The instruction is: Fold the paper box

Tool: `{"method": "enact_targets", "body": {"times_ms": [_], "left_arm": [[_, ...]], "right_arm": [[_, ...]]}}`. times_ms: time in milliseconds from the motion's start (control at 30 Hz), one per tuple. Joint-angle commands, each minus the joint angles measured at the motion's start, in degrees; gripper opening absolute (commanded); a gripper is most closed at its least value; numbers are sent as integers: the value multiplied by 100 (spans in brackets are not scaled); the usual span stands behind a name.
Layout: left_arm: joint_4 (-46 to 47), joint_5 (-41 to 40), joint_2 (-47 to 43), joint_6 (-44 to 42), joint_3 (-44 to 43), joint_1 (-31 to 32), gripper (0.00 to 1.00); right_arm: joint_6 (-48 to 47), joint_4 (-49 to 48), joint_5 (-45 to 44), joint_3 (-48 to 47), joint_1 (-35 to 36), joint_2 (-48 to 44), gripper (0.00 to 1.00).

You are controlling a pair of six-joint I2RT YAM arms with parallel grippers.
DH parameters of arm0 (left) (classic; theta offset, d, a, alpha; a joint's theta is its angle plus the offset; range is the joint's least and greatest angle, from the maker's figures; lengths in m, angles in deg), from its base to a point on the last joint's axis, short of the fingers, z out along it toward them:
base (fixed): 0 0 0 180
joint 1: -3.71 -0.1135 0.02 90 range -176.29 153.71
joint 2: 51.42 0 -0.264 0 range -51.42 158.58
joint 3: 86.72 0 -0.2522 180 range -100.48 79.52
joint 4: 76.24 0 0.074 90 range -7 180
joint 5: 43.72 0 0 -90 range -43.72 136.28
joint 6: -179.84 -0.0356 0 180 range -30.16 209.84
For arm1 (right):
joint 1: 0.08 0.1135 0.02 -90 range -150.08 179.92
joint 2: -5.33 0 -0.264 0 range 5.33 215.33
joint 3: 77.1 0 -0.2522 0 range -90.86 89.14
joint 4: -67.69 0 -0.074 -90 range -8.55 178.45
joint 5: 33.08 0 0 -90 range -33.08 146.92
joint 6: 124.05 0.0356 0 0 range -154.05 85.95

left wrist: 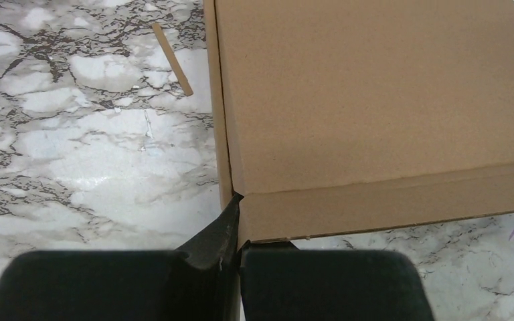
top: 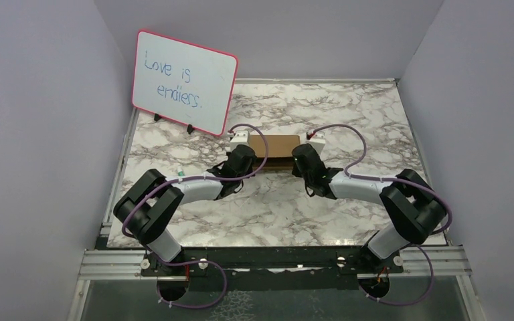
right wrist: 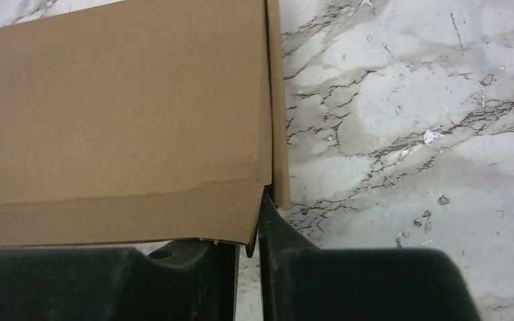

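The paper box (top: 276,146) is a shallow brown cardboard box with its lid down, lying in the middle of the marble table. My left gripper (top: 251,158) is at its near left corner and my right gripper (top: 299,156) is at its near right corner. In the left wrist view the box (left wrist: 375,100) fills the upper right, and my left gripper (left wrist: 239,231) is nearly closed on the front wall's left edge, one fingertip wedged in the corner seam. In the right wrist view the box (right wrist: 120,114) fills the upper left, and my right gripper (right wrist: 251,234) is slightly open at the front wall's right edge.
A pink-framed whiteboard (top: 184,81) stands at the back left of the marble table (top: 348,114). A thin loose cardboard strip (left wrist: 172,58) lies on the table left of the box. Grey walls close in the left, right and back sides.
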Motion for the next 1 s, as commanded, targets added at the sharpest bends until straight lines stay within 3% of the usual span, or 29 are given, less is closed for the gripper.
{"method": "enact_targets", "body": {"times_ms": [0,233,367,567,800,967], "left_arm": [[-40,-164,180,-50,58,143,0],[-79,-291,251,-123,34,168,0],[-88,-315,281,-141,27,175,0],[-101,-332,304,-185,-19,169,0],[-114,-353,281,-211,-37,178,0],[-137,-366,234,-234,-55,177,1]], "right_arm": [[-67,80,361,82,104,-411,24],[-485,646,184,93,98,-1125,54],[-618,986,194,6,95,-1642,64],[-1174,1074,161,-552,38,-1827,68],[-1714,1361,715,-1726,-143,-570,65],[-1802,1524,1055,-2064,-148,226,61]]}}
